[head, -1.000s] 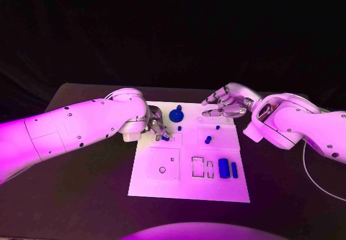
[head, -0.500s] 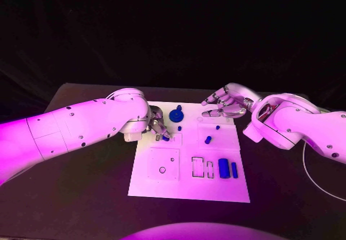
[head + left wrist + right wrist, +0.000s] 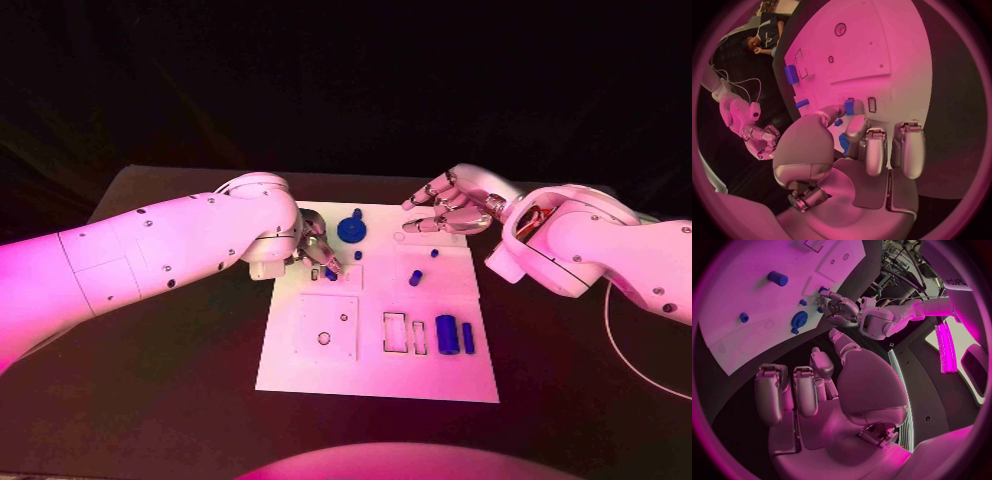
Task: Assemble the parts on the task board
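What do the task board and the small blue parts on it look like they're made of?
Task board: looks like matte white plastic or painted sheet, flat, with cut outlines and no glare. Blue parts, such as the cylinder: probably moulded or printed plastic, with uniform colour and dull surface. Neither is certain.

The task board (image 3: 378, 370) looks like a smooth, matt white plate, flat and without glare. The parts, such as the round blue piece (image 3: 352, 229) and the blue cylinder (image 3: 447, 335), have the even, slightly glossy look of moulded plastic. The bench (image 3: 159, 400) is black and matt, its top dull. The left hand (image 3: 861, 145) and the right hand (image 3: 811, 385) are silvery with a satin metallic sheen, their fingers (image 3: 907, 150) smooth and faintly reflective. The arm (image 3: 144, 255) shells are glossy white plastic dotted with small dark fasteners.
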Robot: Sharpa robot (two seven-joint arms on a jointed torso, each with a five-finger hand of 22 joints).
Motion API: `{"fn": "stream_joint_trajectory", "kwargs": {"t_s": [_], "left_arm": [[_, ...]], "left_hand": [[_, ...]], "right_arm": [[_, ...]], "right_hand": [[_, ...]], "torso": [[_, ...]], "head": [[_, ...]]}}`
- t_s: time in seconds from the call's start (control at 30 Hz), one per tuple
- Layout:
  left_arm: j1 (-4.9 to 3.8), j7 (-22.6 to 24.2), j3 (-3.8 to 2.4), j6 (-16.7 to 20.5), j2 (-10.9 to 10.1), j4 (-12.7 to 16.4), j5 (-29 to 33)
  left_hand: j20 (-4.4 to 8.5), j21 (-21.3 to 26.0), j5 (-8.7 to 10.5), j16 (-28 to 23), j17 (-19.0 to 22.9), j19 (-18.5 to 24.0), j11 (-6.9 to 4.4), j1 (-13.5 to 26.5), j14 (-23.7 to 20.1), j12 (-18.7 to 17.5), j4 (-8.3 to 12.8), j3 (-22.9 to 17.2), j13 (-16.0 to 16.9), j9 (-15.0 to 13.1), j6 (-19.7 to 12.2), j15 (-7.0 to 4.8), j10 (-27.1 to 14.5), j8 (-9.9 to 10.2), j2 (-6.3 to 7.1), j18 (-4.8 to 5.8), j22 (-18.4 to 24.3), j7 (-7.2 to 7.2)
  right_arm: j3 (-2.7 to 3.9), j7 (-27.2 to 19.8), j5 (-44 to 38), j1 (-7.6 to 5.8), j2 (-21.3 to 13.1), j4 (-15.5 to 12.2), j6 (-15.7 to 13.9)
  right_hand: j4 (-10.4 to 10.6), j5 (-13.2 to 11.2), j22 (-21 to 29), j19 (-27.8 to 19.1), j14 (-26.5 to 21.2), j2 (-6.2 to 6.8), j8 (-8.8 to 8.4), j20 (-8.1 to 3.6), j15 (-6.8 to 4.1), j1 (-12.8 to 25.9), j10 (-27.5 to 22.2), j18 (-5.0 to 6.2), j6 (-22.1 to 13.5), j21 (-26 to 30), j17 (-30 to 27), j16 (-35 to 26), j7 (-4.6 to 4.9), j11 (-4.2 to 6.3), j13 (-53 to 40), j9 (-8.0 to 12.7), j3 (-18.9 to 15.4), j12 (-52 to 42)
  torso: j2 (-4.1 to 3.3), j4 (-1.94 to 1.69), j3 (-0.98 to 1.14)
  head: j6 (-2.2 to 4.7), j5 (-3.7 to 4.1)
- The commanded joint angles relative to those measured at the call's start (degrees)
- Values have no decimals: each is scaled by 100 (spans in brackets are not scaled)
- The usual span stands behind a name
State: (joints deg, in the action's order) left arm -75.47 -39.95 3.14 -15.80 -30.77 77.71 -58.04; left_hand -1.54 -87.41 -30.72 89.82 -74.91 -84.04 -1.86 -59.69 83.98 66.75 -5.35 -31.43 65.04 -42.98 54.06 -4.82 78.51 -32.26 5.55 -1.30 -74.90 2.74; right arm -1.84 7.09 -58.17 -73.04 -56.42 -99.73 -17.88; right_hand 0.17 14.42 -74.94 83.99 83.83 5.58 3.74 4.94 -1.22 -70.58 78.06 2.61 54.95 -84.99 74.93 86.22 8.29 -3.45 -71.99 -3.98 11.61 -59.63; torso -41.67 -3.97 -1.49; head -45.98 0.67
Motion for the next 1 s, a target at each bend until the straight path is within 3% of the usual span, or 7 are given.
{"fn": "stream_joint_trajectory", "kwargs": {"t_s": [0.03, 0.6, 1.0], "left_arm": [[33, -676, 27, -214, 34, -17, 102], [33, -768, 31, -127, 73, -91, 14], [35, -787, 31, -181, 89, -117, 0]], "left_hand": [[48, 8, 21, 18, -1509, -437, -34, 74, 602, 5, 292, -194, 24, 17, 128, -45, 20, 48, -9, 42, -1185, -98], [67, -58, 20, 18, -1509, -480, -61, 507, 602, 87, -167, 535, 122, 144, 350, -65, 90, 169, -84, 65, -1273, -137], [73, -83, 28, 18, -1509, -495, -68, 612, 602, 99, -362, 1084, 150, 248, 431, -72, 108, 221, -19, 74, -1307, -146]], "right_arm": [[0, -46, -12, 4, -1, -10, 71], [-1, -29, 11, 4, -9, -18, 96], [-1, -39, 77, 4, -1, -7, 95]], "right_hand": [[8, 25, -382, 49, 456, -45, 28, 4, 16, 21, -24, -18, 38, 37, 757, -26, 12, 21, 4, -5, -29, -17], [19, 87, -364, 40, 454, -61, 24, 1, 12, 6, -35, -14, 44, 47, 747, -34, 9, 25, 17, -4, -53, -1], [35, 94, -342, 30, 442, -61, 19, 1, 13, 20, -50, -10, 39, 59, 690, -66, 11, 23, 35, -2, -73, 27]], "torso": [[1, 1, -4], [1, -3, -4], [2, -2, -3]], "head": [[2, 2], [1, 6], [-4, 7]]}}
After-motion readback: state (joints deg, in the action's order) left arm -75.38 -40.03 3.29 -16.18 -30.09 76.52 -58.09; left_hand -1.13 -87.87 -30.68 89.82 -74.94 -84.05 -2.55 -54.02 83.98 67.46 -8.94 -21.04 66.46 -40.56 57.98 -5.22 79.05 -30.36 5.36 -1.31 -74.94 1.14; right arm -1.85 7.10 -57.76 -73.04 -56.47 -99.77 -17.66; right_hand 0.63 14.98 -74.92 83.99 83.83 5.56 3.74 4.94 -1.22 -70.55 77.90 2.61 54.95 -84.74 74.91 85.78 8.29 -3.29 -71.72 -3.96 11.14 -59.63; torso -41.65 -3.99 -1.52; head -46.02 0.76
